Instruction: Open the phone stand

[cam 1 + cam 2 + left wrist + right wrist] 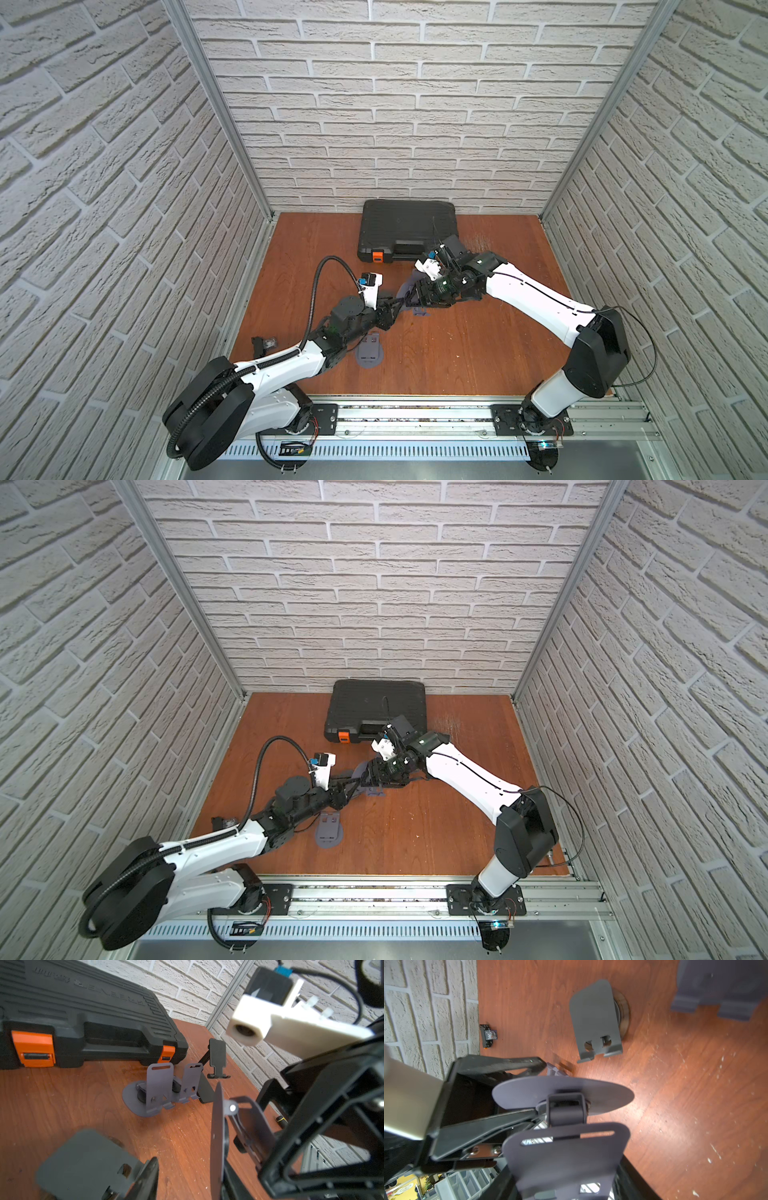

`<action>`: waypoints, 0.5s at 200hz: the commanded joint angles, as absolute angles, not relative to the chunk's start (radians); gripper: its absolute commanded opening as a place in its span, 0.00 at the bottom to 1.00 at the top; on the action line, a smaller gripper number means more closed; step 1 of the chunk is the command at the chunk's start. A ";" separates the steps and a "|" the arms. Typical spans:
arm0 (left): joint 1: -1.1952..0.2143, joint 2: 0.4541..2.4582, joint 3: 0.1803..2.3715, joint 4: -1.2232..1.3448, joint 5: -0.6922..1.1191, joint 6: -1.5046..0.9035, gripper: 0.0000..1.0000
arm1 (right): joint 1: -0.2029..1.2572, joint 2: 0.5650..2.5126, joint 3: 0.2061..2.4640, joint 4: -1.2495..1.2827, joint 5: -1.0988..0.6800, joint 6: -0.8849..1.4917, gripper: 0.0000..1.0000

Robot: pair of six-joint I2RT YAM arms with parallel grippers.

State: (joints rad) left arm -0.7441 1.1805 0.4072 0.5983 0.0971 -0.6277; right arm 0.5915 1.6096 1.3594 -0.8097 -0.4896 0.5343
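Target phone stand: grey-purple; oval base disc, short hinge arm, slotted back plate. Partly unfolded: plate swung away from disc, arm bridging the two. Up off table, about its centre; disc on edge in left wrist view. Second stand: same shape, folded flat on table, 7 o'clock from first, two hooked feet showing.

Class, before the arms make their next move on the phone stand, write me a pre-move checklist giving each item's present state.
1. Right end effector clamps the phone stand by its back plate: ok.
2. Left end effector closed on the base disc: not ok, jaws stand apart either side of it.
3. Base disc hinged away from the back plate: ok.
4. Folded stand on the table lies apart from the held one: ok.
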 commanded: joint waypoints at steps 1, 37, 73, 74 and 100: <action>-0.766 1.219 0.451 0.670 0.106 -0.589 0.47 | 0.594 1.573 1.396 -0.842 -0.507 0.524 0.08; -0.781 1.291 0.474 0.732 0.169 -0.612 0.47 | 0.593 1.587 1.414 -0.835 -0.488 0.536 0.08; -0.783 1.343 0.473 0.809 0.211 -0.664 0.46 | 0.591 1.595 1.440 -0.827 -0.470 0.539 0.07; -0.783 1.344 0.473 0.811 0.211 -0.667 0.45 | 0.591 1.596 1.440 -0.827 -0.470 0.539 0.07; -0.781 1.361 0.473 0.855 0.209 -0.685 0.42 | 0.591 1.607 1.443 -0.829 -0.478 0.536 0.07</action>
